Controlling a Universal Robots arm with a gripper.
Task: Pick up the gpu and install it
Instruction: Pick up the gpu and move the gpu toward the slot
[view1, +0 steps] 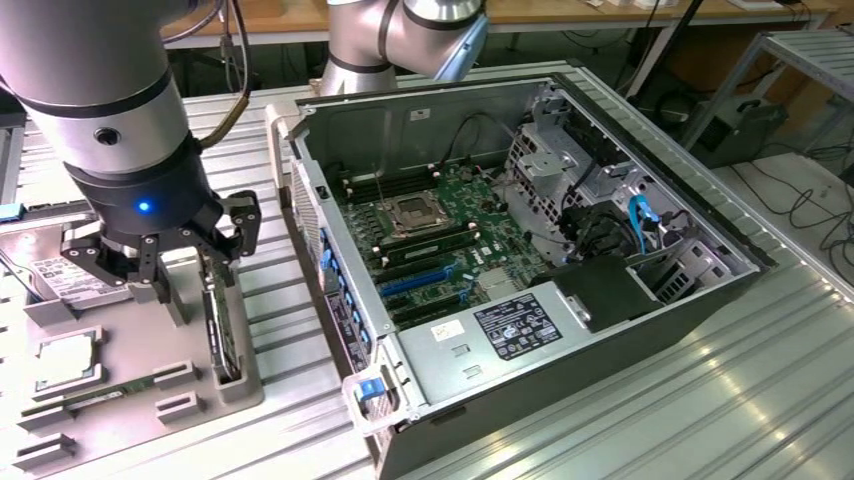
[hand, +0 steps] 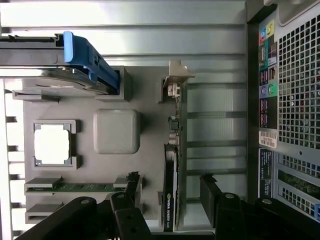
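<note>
Now my gripper (hand: 169, 186), wide open and empty, hovers over the edge-standing gpu (hand: 172, 155); I should centre it squarely before closing.

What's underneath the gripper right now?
The gpu, standing on edge in the grey tray, sits below the open gripper, between its fingers. The card's lower edge is hidden inside its tray slot.

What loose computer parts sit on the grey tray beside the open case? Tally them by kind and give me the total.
graphics card: 1
hard drive: 1
processor chip: 1
memory stick: 1
Total: 4
</note>
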